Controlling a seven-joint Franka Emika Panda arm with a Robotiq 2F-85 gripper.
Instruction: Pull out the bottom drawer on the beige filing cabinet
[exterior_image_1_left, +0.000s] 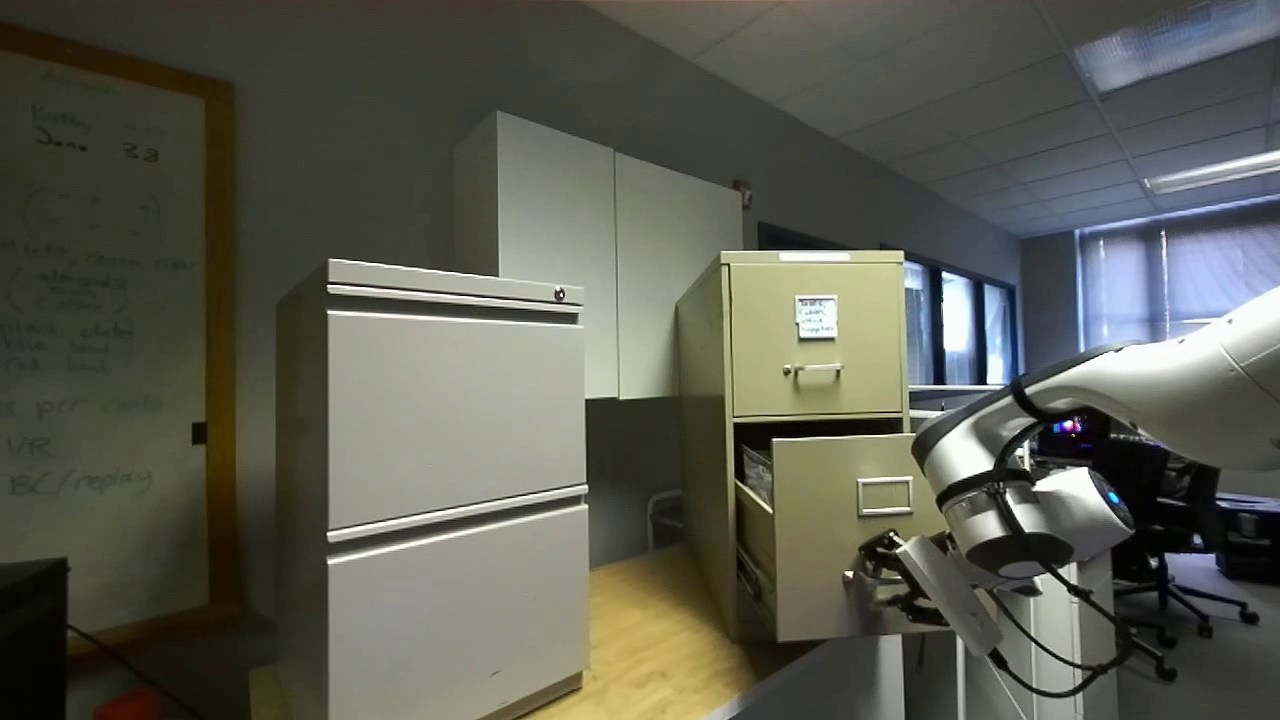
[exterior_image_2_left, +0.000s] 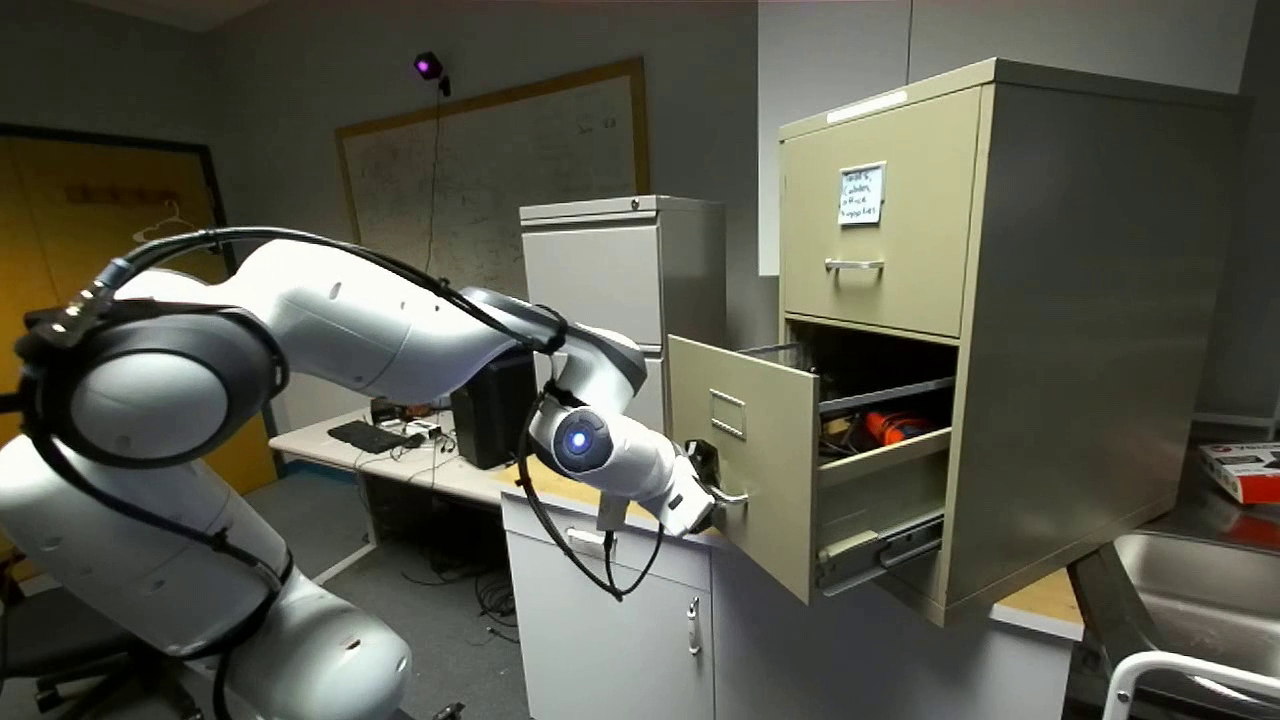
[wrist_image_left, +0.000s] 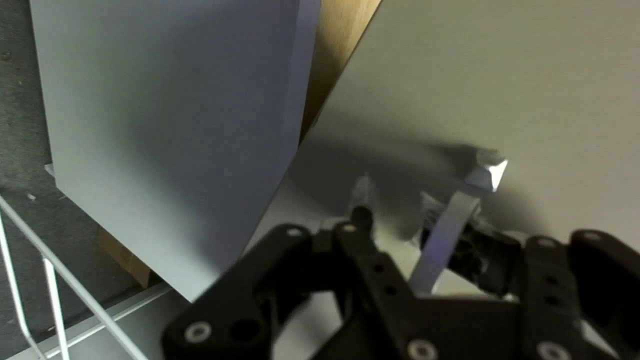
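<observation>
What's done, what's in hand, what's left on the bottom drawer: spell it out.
Done: the drawer stands out from the cabinet, its slide exposed in an exterior view. In hand: the claw is at the handle, jaws apart in the wrist view. Left: perhaps more pulling, since the pictures don't settle whether the drawer is fully out, then clearing the claw from the handle.

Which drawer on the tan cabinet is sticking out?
The bottom drawer of the beige filing cabinet: it juts out and you can see inside. The upper drawer, with the handwritten label, is shut.
</observation>
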